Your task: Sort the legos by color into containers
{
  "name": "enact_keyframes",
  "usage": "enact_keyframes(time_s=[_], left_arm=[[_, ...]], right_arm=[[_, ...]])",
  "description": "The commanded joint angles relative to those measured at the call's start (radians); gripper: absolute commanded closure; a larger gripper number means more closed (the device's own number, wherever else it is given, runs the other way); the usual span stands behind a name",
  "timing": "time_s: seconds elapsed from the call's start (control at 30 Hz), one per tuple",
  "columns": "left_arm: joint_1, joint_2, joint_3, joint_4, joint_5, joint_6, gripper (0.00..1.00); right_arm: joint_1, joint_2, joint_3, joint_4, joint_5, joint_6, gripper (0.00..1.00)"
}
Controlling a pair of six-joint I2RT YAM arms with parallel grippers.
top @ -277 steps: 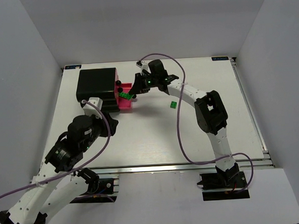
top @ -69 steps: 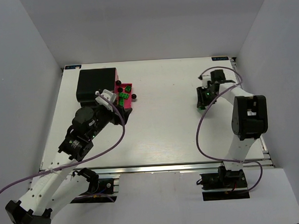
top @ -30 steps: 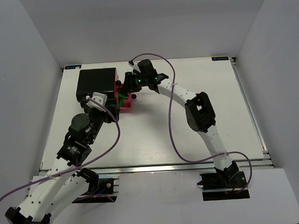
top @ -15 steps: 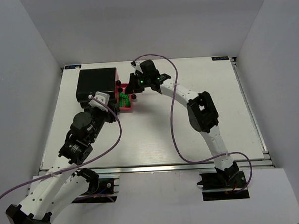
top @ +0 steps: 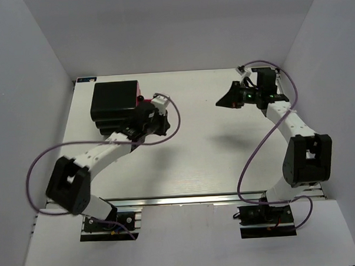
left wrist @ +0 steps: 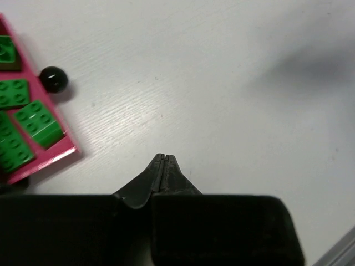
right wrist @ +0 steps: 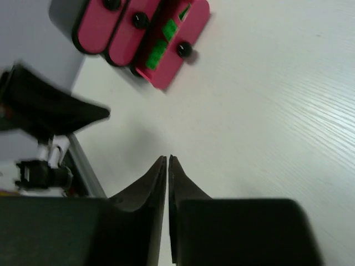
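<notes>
The black cabinet (top: 113,100) stands at the back left, and my left arm covers most of its pulled-out pink drawer in the top view. Several green legos (left wrist: 36,122) lie in that drawer (left wrist: 51,157), whose black knob (left wrist: 53,79) points outward. My left gripper (left wrist: 165,157) is shut and empty over bare table just right of the drawer. My right gripper (top: 219,103) hovers shut and empty at the back right, far from the cabinet. Its view shows the open drawer (right wrist: 197,19) with green legos (right wrist: 157,52) beside two shut pink drawers (right wrist: 94,27).
White walls enclose the table on three sides. An aluminium rail (top: 186,198) runs along the near edge by the arm bases. Purple cables (top: 249,159) loop from both arms over the table. My left arm shows as a dark blur (right wrist: 50,108) in the right wrist view.
My right arm has swung away from the drawer to the back right. My left arm has stretched forward over the drawer. Both grippers have closed.
</notes>
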Motion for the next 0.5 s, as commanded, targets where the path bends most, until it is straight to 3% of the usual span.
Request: enact_keyframes(time_s=[0.0, 0.07, 0.17, 0.27, 0.37, 0.47], left_arm=[[-0.031, 0.196, 0.204, -0.081, -0.015, -0.093, 0.93], [-0.061, 0.301, 0.315, -0.141, -0.138, -0.098, 0.93], [-0.082, 0.517, 0.566, -0.319, -0.357, -0.11, 0.9], [-0.093, 0.726, 0.799, -0.496, -0.546, -0.111, 0.87], [-0.102, 0.859, 0.93, -0.594, -0.645, -0.113, 0.85], [-0.102, 0.909, 0.962, -0.603, -0.676, -0.116, 0.82]], right_arm=[[-0.069, -0.115, -0.062, -0.109, -0.167, -0.142, 1.0], [-0.097, -0.162, -0.087, -0.177, -0.135, -0.199, 1.0], [-0.177, -0.242, -0.188, -0.119, -0.174, -0.183, 1.0], [-0.247, -0.265, -0.178, -0.114, -0.196, -0.183, 1.0], [-0.28, -0.275, -0.185, -0.13, -0.219, -0.2, 1.0], [-0.303, -0.278, -0.194, -0.125, -0.242, -0.204, 1.0]])
